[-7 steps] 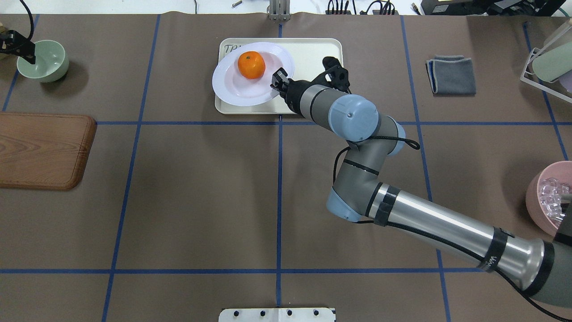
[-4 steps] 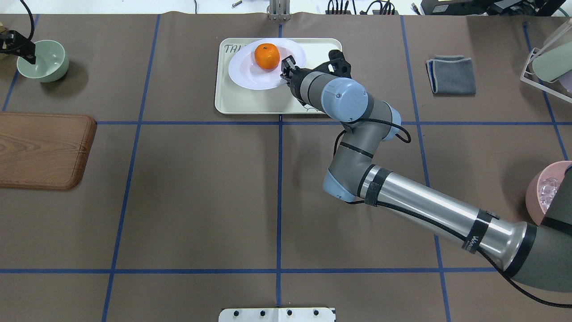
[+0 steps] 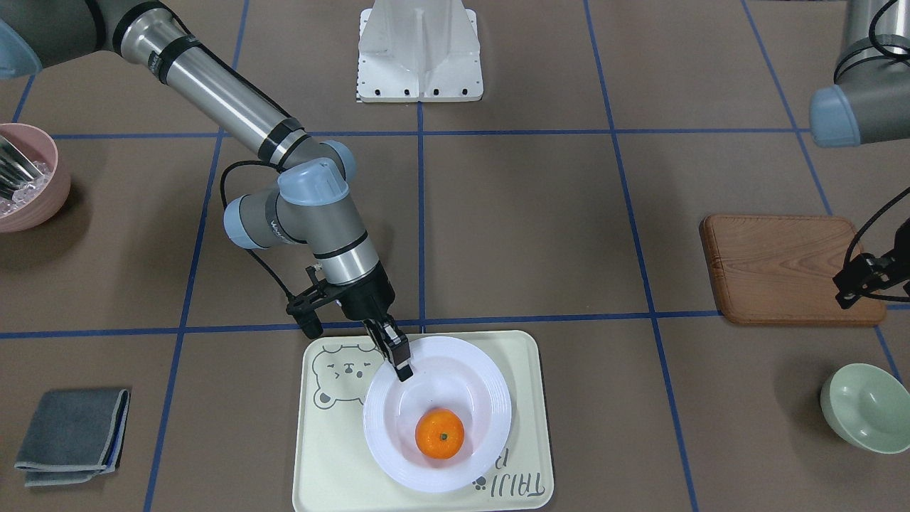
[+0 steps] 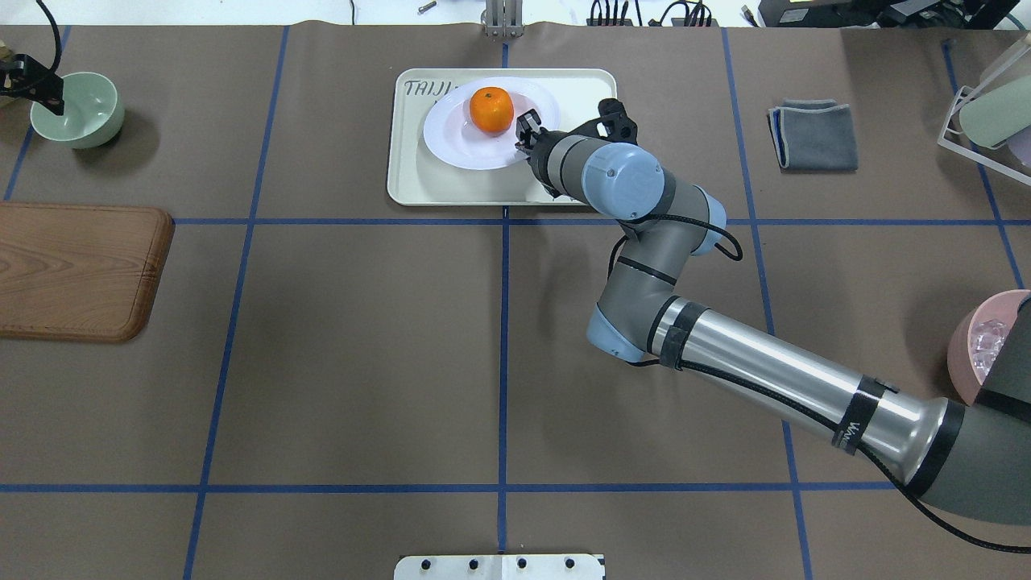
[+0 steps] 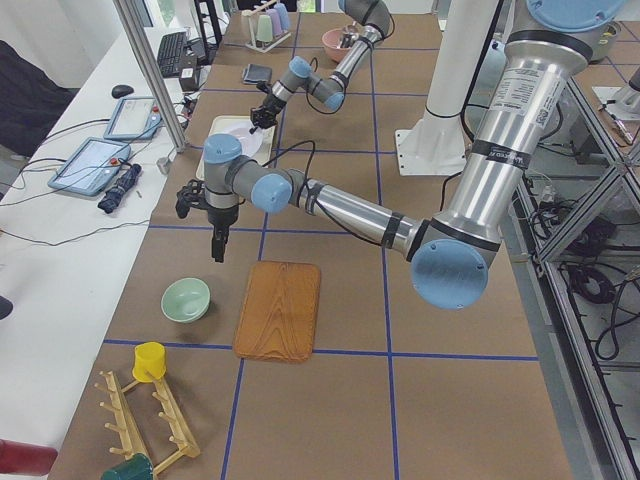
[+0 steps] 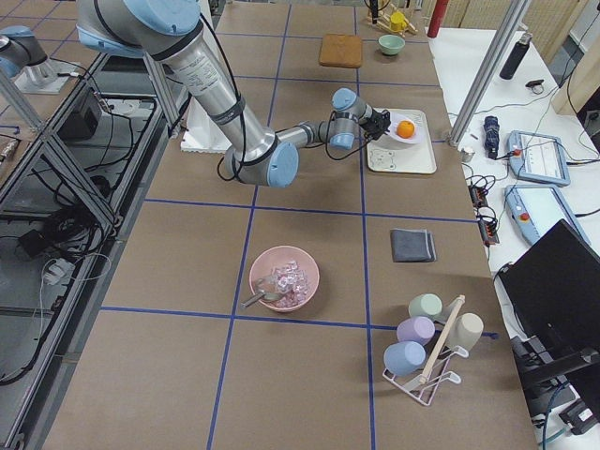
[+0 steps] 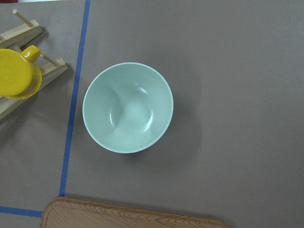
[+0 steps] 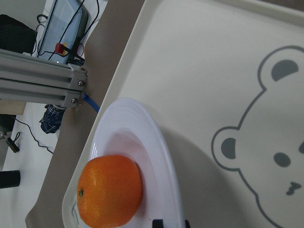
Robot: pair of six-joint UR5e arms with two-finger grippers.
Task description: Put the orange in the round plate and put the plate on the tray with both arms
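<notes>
Overhead view: the tray [image 4: 419, 181] lies at the far middle of the table [image 4: 362, 362].
Load: the round plate [image 4: 459, 145] is over the tray's left-centre part, inside its edges. Whether it rests flat or is held slightly raised cannot be told. The right wrist view shows a dark shadow on the tray beside the rim.
Fruit: the orange [image 4: 491, 110] lies in the plate's sunken centre, towards its far side, stem dot showing.
Right side: the right gripper [image 4: 527, 133] pinches the plate's ridged rim at its right edge, one finger above and one below.
Left side: the left gripper [image 4: 36, 83] hangs over the far left of the table, near the green bowl [image 4: 80, 109]. Spread or pressed together: cannot tell.
Surroundings: a wooden board [image 4: 76, 270] lies at the left edge, nearer than the bowl. A folded grey cloth [image 4: 815, 135] lies far right. A pink bowl [image 4: 979, 346] stands at the right edge.
</notes>
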